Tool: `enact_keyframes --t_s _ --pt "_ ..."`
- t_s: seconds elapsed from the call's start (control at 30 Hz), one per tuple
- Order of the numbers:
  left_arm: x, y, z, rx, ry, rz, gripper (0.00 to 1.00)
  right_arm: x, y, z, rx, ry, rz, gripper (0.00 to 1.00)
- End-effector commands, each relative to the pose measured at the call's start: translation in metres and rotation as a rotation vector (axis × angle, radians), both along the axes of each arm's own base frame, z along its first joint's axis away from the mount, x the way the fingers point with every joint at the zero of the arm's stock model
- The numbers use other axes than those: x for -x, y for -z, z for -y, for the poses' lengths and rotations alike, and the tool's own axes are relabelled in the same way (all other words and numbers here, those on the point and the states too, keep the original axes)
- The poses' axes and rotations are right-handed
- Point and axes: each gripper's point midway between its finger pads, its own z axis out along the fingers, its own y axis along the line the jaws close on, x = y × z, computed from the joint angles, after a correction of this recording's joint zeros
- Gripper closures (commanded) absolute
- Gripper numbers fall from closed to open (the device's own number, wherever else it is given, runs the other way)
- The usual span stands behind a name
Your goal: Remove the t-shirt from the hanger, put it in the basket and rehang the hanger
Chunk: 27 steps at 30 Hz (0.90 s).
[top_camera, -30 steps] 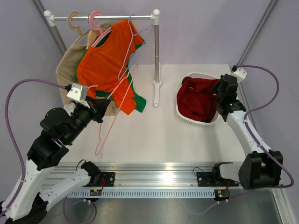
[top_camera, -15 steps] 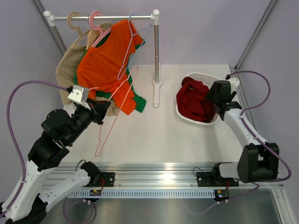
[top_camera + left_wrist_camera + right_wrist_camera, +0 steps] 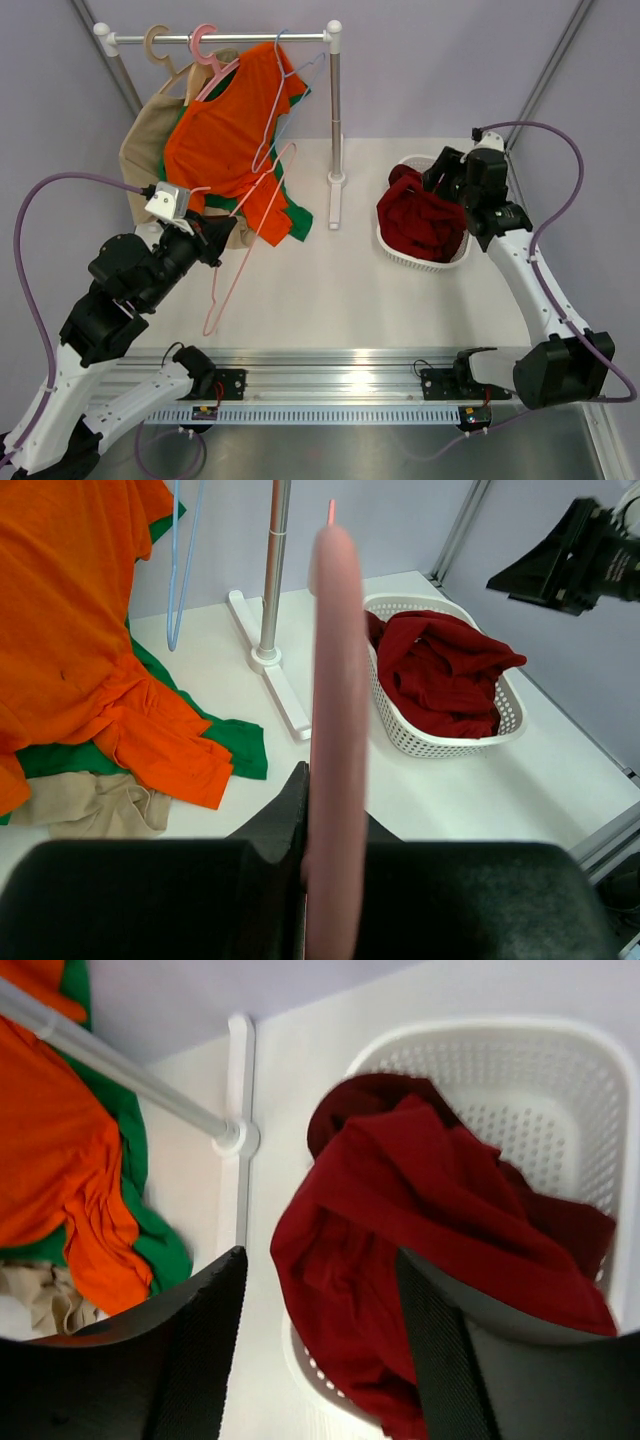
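Left side, near the worktop's left edge: left gripper (image 3: 208,233) clenched on the hanger (image 3: 222,290), a bare, thin pale pink wire pinched on one straight run. It slanted from the rack (image 3: 230,38) at the rear-left corner down toward the near edge. No cloth was on it. Judged light and stiff, but liable to swivel in a narrow pinch.

Orange t-shirt (image 3: 225,140) hung on the rack, its tail on the worktop.

Right side, toward the rear-right corner: the t-shirt (image 3: 420,220) lay crumpled in the white basket (image 3: 420,262), well apart from the hanger. Judged soft, floppy and light, so best taken at a raised fold rather than flat cloth.

Right gripper (image 3: 440,172) hovered over the basket, released, fingers spread with nothing between them.
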Motion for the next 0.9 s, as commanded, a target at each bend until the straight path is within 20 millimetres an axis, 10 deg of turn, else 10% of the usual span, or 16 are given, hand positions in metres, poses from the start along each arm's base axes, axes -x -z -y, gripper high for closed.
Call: enact_keyframes --t_s 0.0,0.1,0.13,0.3,0.47,0.63,0.87 --pt "0.000 -0.023 -0.006 0.039 -0.024 0.063 1.00 -0.010 0.005 -0.023 -0.041 -0.109 -0.004 0.42" --pt "-0.002 -0.024 -0.005 0.039 -0.028 0.063 1.00 -0.019 0.021 -0.063 -0.046 -0.276 -0.099 0.95" --pt "-0.003 -0.024 -0.006 0.042 -0.035 0.059 1.00 -0.028 0.036 -0.074 -0.026 -0.307 -0.133 0.98" --pt "-0.004 -0.020 -0.008 0.043 -0.052 0.052 1.00 -0.056 0.079 -0.076 0.008 -0.272 -0.228 0.96" --pt "-0.004 -0.020 -0.011 0.039 -0.065 0.056 1.00 -0.062 0.134 -0.021 -0.017 -0.062 -0.309 1.00" --pt "-0.009 -0.026 -0.008 0.032 -0.067 0.058 1.00 -0.048 0.114 0.000 -0.065 0.052 -0.183 1.00" --pt "-0.015 -0.029 -0.011 0.022 -0.100 0.061 1.00 -0.044 0.165 0.013 -0.106 0.108 -0.282 1.00"
